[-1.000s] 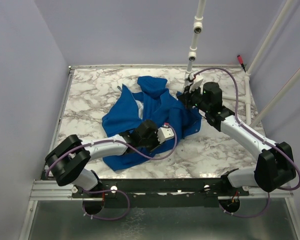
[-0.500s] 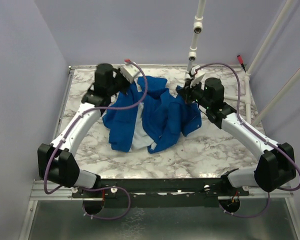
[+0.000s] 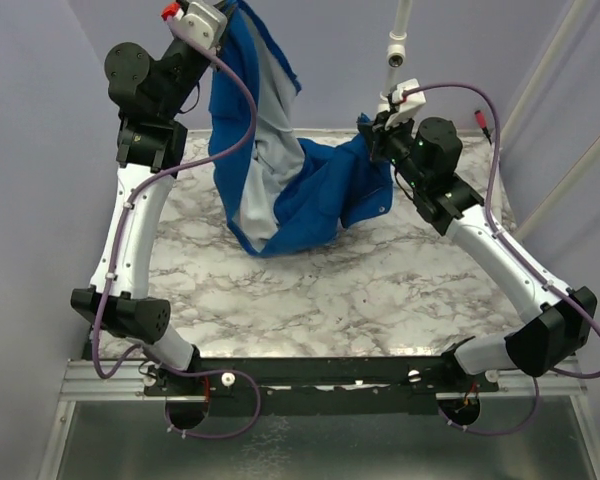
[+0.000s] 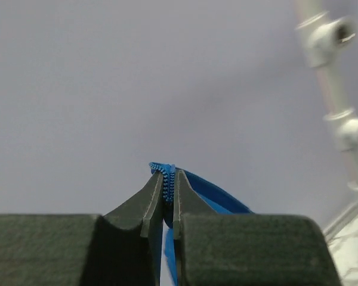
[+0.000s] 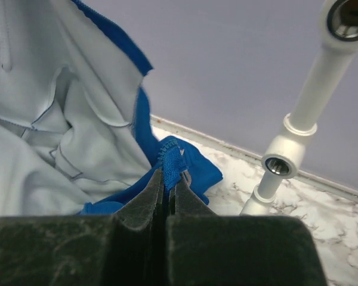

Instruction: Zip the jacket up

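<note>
The royal-blue jacket (image 3: 325, 195) hangs between both arms above the marble table (image 3: 380, 280), its pale grey lining (image 3: 265, 160) facing out. High at the back left, my left gripper (image 3: 232, 8) is shut on the jacket's zipper edge (image 4: 167, 179), whose blue teeth poke out between the fingertips. My right gripper (image 3: 370, 128), lower at the back right, is shut on another stretch of zipper edge (image 5: 172, 159). The jacket's lowest fold (image 3: 270, 242) sags close to the tabletop. The lining (image 5: 42, 131) fills the left of the right wrist view.
A white jointed pole (image 3: 395, 55) rises just behind the right gripper; it shows as the pole (image 5: 304, 113) in the right wrist view and as the pole (image 4: 340, 107) in the left wrist view. Purple walls enclose the table. White slanted rods (image 3: 540, 140) stand at the right.
My left arm went from the jacket's near edge to the back left, then rose high, lifting the jacket off the table. My right gripper rose slightly, still holding its edge.
</note>
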{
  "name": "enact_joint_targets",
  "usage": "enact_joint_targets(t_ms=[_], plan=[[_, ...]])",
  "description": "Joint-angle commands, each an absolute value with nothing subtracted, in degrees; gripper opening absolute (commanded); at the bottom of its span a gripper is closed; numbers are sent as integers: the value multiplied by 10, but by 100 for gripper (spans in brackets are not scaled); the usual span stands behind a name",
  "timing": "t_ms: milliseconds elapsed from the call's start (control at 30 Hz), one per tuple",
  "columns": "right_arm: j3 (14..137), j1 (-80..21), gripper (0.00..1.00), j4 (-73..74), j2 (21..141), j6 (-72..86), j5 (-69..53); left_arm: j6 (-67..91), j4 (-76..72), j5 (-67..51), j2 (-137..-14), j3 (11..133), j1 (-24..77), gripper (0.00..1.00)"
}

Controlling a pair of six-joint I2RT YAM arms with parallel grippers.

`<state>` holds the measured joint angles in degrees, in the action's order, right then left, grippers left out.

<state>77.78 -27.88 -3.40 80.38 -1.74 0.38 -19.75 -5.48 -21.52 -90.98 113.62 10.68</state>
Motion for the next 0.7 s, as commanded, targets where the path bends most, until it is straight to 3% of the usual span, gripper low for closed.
enact_joint_targets(t_ms=[0, 200, 467, 500, 567, 633, 667], plan=[[784, -289, 1, -31, 783, -50, 134, -148, -60, -409, -895, 1115, 193, 8], [700, -284, 1, -52, 786, -44, 188, -307, 25, -442, -805, 791, 309, 5], [612, -281, 1, -54, 772, 13, 192, -373, 51, -450, -833, 628, 371, 4], [605, -280, 1, -54, 772, 21, 189, -381, 51, -445, -838, 613, 380, 7], [597, -280, 1, -51, 773, 30, 183, -387, 50, -428, -849, 590, 396, 21], [589, -280, 1, -53, 773, 34, 182, -373, 33, -407, -857, 570, 404, 25], [586, -280, 1, -55, 774, 34, 183, -356, 15, -403, -859, 559, 405, 39]])
